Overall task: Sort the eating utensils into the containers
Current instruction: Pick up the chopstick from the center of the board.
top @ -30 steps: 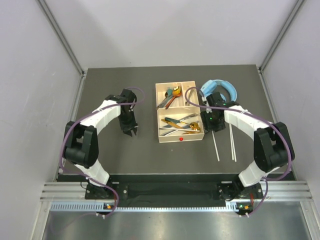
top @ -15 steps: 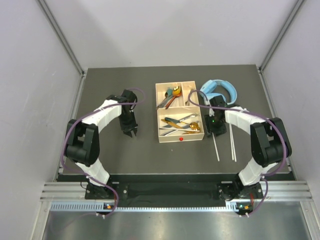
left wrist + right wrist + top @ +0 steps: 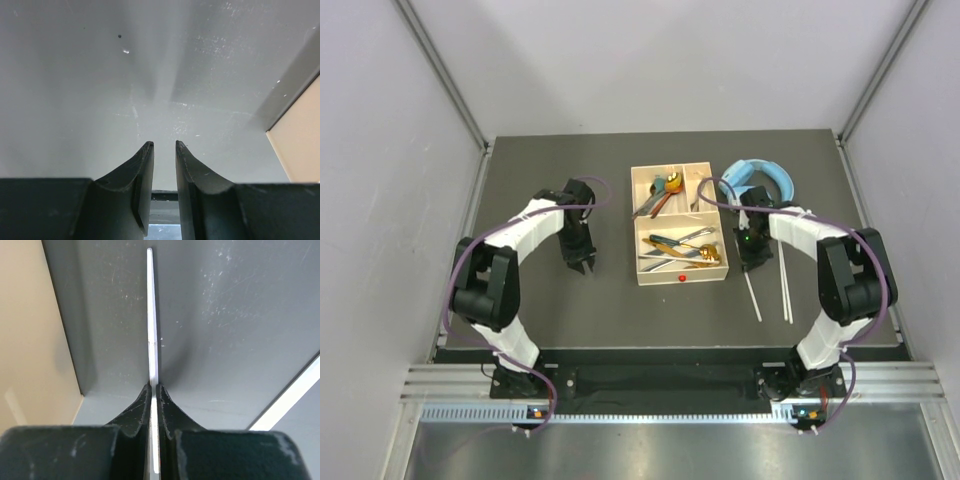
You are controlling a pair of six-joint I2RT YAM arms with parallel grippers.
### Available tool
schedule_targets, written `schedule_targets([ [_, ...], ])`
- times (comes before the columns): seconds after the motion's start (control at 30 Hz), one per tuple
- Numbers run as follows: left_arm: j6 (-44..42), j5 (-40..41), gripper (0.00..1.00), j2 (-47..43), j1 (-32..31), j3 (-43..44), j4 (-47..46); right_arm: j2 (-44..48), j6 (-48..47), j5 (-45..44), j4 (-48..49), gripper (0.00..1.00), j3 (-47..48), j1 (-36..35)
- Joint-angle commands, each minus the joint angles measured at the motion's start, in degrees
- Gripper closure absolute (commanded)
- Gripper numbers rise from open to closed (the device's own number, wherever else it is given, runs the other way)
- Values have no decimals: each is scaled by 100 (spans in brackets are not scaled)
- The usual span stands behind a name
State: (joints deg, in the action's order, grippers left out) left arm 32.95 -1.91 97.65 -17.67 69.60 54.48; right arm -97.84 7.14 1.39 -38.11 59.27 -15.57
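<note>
One chopstick (image 3: 151, 315) is being pinched by the right gripper (image 3: 153, 390) beside the tray (image 3: 655, 280); it needs lifting level. Left gripper (image 3: 164, 149) is hanging slightly apart.

Tray (image 3: 636, 240) centred on the table (image 3: 540, 180), headphones (image 3: 765, 178) just right of its far end, chopsticks (image 3: 786, 290) right of its near end.

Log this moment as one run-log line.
phase: grasp | right end effector: shut on chopstick beside tray | left end effector: narrowly open, empty, over table | second chopstick: on table
</note>
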Motion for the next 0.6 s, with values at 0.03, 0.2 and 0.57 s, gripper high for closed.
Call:
schedule_targets([
  [0.03,19,7,71,26,1,238,54,-78,60,64,-65,100,102,19],
  [0.2,10,-28,71,70,1,255,19,353,86,-541,-634,100,743,-16],
  [0.57,1,-28,71,141,1,220,-7,776,-1230,-991,-953,100,2862,-1017],
])
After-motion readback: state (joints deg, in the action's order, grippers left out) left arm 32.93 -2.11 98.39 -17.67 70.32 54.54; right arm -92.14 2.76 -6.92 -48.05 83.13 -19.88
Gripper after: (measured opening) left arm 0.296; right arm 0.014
